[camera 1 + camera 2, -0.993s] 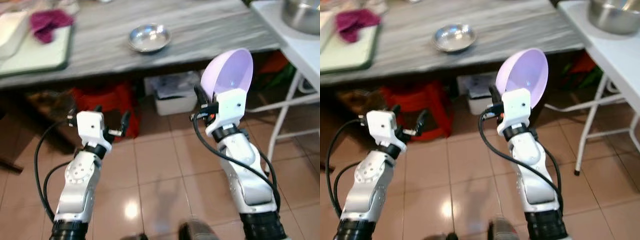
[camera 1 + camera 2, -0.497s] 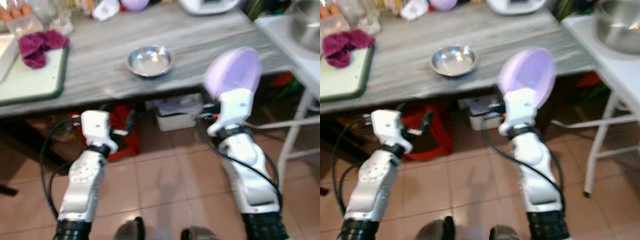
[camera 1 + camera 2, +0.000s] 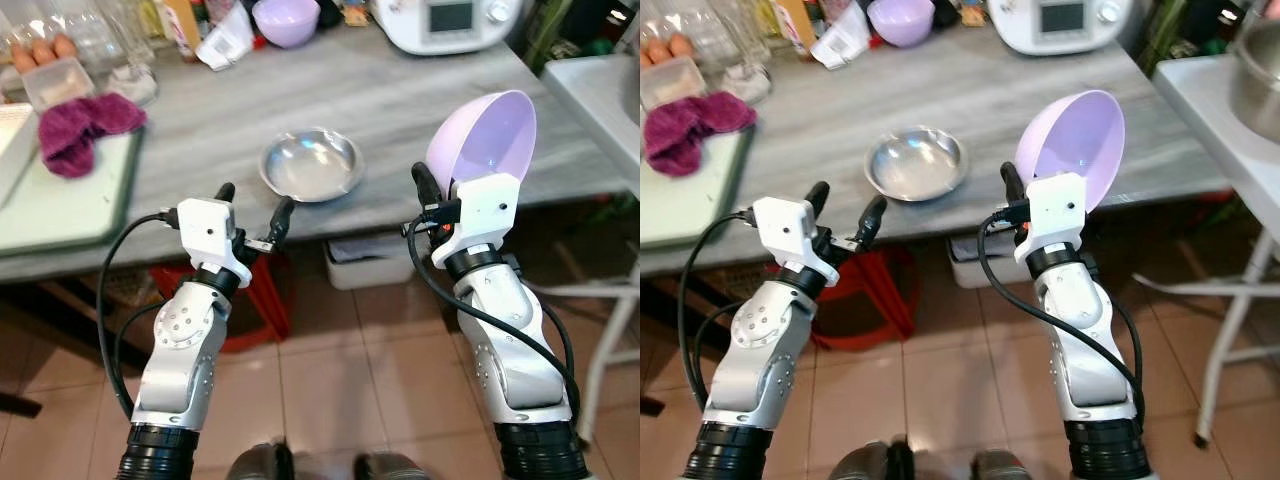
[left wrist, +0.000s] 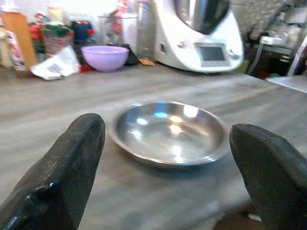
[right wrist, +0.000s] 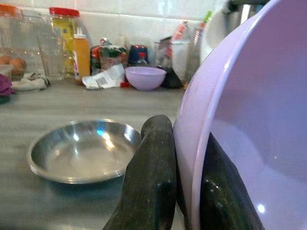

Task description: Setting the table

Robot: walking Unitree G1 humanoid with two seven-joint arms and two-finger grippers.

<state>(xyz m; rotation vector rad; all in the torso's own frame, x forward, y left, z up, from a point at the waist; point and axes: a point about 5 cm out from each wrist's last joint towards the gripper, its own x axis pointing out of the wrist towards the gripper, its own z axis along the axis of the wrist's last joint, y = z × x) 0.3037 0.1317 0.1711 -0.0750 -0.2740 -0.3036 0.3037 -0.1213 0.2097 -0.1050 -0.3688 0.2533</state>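
Note:
My right gripper (image 3: 440,190) is shut on the rim of a lilac plastic bowl (image 3: 482,137), held tilted on edge at the near edge of the grey wooden table (image 3: 400,90). In the right wrist view the bowl (image 5: 249,124) sits pinched between the black fingers (image 5: 151,177). A shallow steel dish (image 3: 310,164) lies on the table between my two arms. My left gripper (image 3: 252,205) is open and empty, just in front of the table edge, aimed at the dish (image 4: 169,132). A second lilac bowl (image 3: 285,18) stands at the back of the table.
A white kitchen machine (image 3: 448,22) stands at the back right. A maroon cloth (image 3: 82,125) lies on a green-edged mat (image 3: 60,205) to the left, near an egg box (image 3: 58,78) and glasses. A white side table (image 3: 600,95) is to the right. A red stool (image 3: 262,290) and storage box (image 3: 365,262) sit below.
The camera has come closer to the table and looks further across it, so the back of the table now shows. Both grippers have kept their poses; the bowl stays gripped.

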